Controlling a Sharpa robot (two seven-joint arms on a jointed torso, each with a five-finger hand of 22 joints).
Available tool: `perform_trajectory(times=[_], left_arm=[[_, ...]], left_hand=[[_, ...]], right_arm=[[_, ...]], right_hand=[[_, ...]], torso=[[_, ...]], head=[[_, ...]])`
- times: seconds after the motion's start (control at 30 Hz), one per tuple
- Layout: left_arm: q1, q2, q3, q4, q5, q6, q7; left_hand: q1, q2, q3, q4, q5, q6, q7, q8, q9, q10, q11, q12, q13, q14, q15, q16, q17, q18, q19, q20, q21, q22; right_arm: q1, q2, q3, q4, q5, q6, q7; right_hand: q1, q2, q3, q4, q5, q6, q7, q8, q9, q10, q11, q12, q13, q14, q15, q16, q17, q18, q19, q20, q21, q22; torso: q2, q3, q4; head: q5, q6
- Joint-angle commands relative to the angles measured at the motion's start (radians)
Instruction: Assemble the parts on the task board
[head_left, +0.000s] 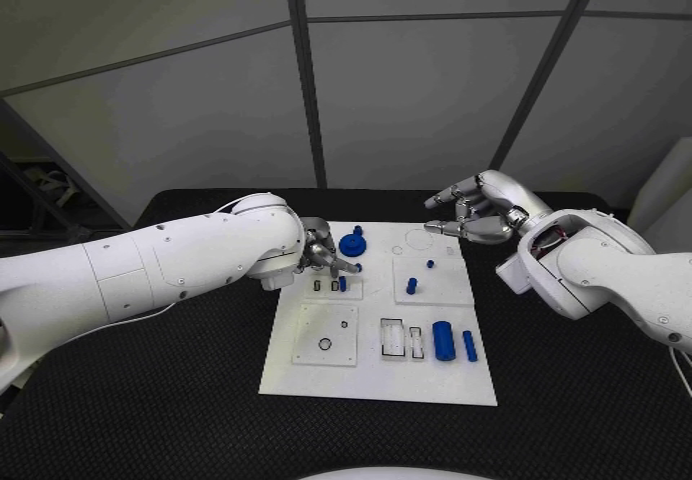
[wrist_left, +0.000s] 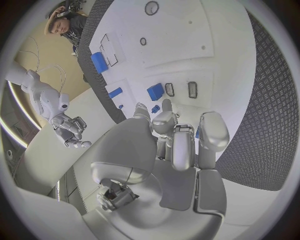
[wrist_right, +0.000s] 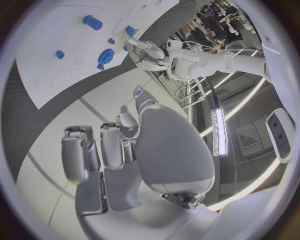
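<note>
The white task board (head_left: 382, 372) lies in the middle of the black table. My left hand (head_left: 326, 260) is low over its far left part, fingertips (wrist_left: 166, 105) pointing down at the board beside a blue gear-like part (head_left: 356, 243). A tiny blue piece (wrist_left: 155, 108) shows between thumb and fingertip; I cannot tell whether it is gripped. A blue block (wrist_left: 155, 91) sits next to two dark slots (wrist_left: 192, 90). My right hand (head_left: 476, 212) hovers above the far right corner with its fingers (wrist_right: 111, 145) apart, holding nothing.
A blue cylinder (head_left: 443, 342) and a thin blue peg (head_left: 470, 346) lie at the board's near right. Two short blue pegs (head_left: 411, 285) stand mid-board. A recessed square with a small ring (head_left: 326, 343) is at the near left. Black table surrounds the board.
</note>
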Motion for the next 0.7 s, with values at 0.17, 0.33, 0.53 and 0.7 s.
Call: perform_trajectory(times=[0.17, 0.33, 0.53, 0.7], left_arm=[[0.002, 0.009, 0.0, -0.002, -0.01, 0.056, -0.023], [0.002, 0.012, 0.0, -0.003, -0.01, 0.074, -0.026], [0.002, 0.015, 0.0, -0.003, -0.01, 0.084, -0.027], [0.002, 0.015, 0.0, -0.002, -0.01, 0.089, -0.029]], left_hand=[[-0.005, 0.0, 0.011, -0.001, 0.0, 0.003, 0.001, -0.005, 0.012, 0.009, 0.003, 0.017, 0.022, 0.072, 0.002, 0.011, 0.124, -0.017, 0.009, 0.001, 0.011, 0.008], [0.0, 0.004, 0.014, -0.002, 0.0, 0.002, 0.001, -0.007, 0.019, 0.01, 0.002, 0.022, 0.033, 0.073, 0.001, 0.015, 0.13, -0.017, 0.011, 0.001, 0.014, 0.015], [0.01, 0.005, 0.017, -0.004, 0.0, 0.003, 0.001, -0.008, 0.031, 0.011, 0.002, 0.028, 0.047, 0.074, 0.001, 0.017, 0.132, -0.018, 0.01, 0.001, 0.017, 0.019], [0.019, 0.007, 0.019, -0.006, 0.0, 0.006, 0.0, -0.007, 0.044, 0.012, 0.002, 0.031, 0.058, 0.074, 0.001, 0.018, 0.134, -0.017, 0.008, 0.001, 0.018, 0.02]], right_arm=[[0.002, 0.006, 0.001, -0.005, -0.008, 0.01, -0.01], [0.002, 0.01, 0.001, -0.008, -0.01, 0.011, -0.01], [0.002, 0.013, 0.001, -0.01, -0.012, 0.013, -0.011], [0.002, 0.014, 0.001, -0.011, -0.014, 0.014, -0.012]], right_hand=[[-0.012, 0.001, 0.0, 0.009, 0.005, 0.009, -0.001, -0.001, 0.001, 0.004, -0.003, 0.004, -0.003, 0.038, -0.003, -0.004, -0.002, -0.004, 0.079, 0.0, -0.006, 0.226], [-0.014, 0.001, -0.001, 0.01, 0.006, 0.01, -0.001, -0.002, 0.001, 0.005, -0.003, 0.005, -0.003, 0.038, -0.003, -0.005, -0.002, -0.003, 0.079, 0.0, -0.006, 0.226], [-0.014, 0.001, -0.001, 0.01, 0.006, 0.01, -0.001, -0.002, 0.001, 0.005, -0.003, 0.005, -0.003, 0.038, -0.003, -0.005, -0.002, -0.003, 0.079, 0.0, -0.006, 0.226], [-0.015, 0.001, -0.001, 0.011, 0.006, 0.01, -0.002, -0.002, 0.0, 0.005, -0.003, 0.006, -0.002, 0.038, -0.003, -0.005, -0.002, -0.004, 0.079, -0.001, -0.006, 0.226]], torso=[[0.0, -0.0008, 0.0019], [0.001, -0.0006, 0.001], [0.001, -0.0006, 0.0013], [0.001, -0.0001, 0.0016]], head=[[-0.003, -0.006], [-0.001, -0.007], [-0.002, -0.01], [-0.001, -0.012]])
